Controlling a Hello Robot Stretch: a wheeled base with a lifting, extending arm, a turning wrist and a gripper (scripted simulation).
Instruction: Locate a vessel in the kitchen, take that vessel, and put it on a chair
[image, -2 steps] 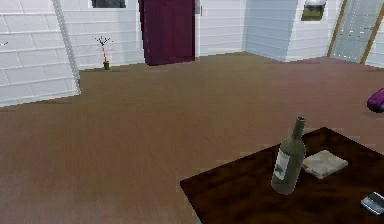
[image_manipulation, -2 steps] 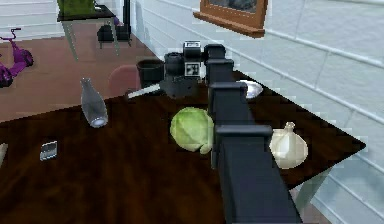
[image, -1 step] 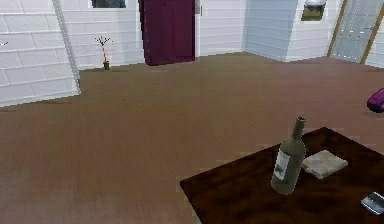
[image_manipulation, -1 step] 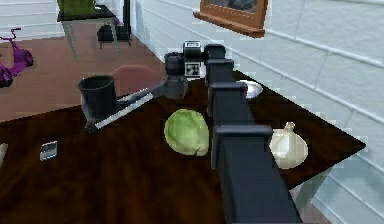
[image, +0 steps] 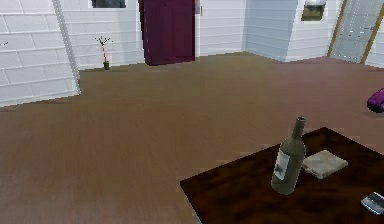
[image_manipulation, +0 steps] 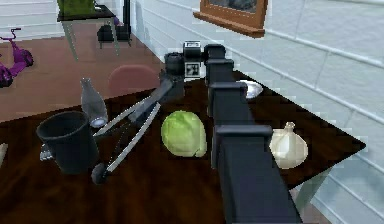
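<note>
Evidently the search is over: the bottle (image_manipulation: 92, 100) stands on the counter (image_manipulation: 322, 135) by a dark cup (image_manipulation: 66, 140), my tool (image_manipulation: 103, 150) near both. Its grip is open and it holds nothing. Lifting and the chair (image_manipulation: 135, 75) remain.

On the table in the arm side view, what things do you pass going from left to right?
Dark pot → clear bottle → round green cabbage → the arm's dark bar → pale garlic-like bulb.
</note>
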